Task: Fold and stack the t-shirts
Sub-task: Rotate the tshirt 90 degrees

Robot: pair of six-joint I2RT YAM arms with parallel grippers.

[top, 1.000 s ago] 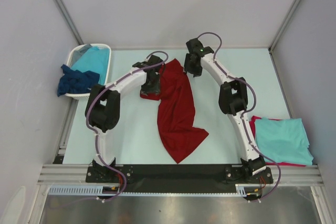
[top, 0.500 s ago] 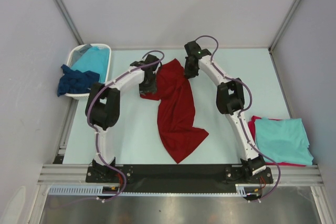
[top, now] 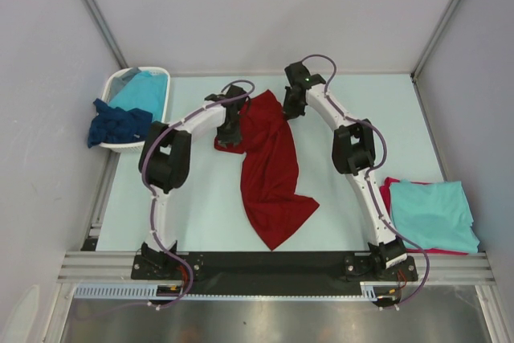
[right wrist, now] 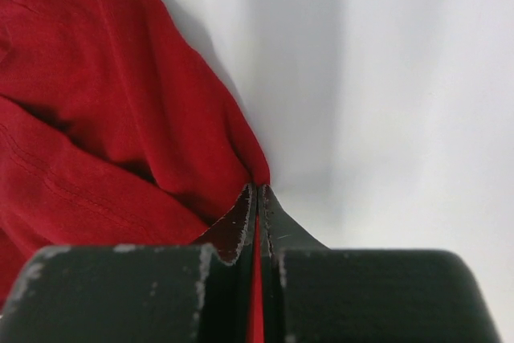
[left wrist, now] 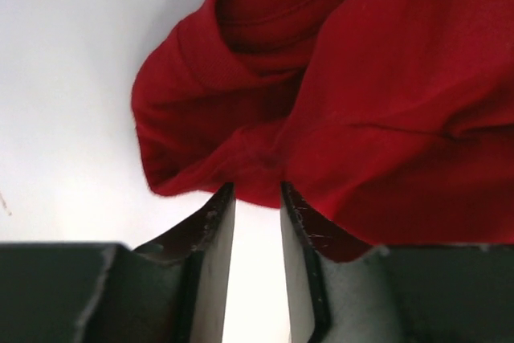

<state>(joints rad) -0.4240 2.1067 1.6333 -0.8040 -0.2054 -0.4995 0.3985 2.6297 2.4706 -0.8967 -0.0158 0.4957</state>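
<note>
Grasping step: the right hand [right wrist: 258, 192] pinches the dark red t-shirt [top: 269, 162] at its edge. The left hand [left wrist: 257, 194] is spread, cloth at its tips. Next, I think, it must close.

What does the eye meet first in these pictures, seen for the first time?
A dark red t-shirt lies rumpled across the middle of the table. At its far end the right gripper is shut on its corner, while the left gripper stands open at a bunched edge. At near right, a folded turquoise t-shirt rests on a red one.
</note>
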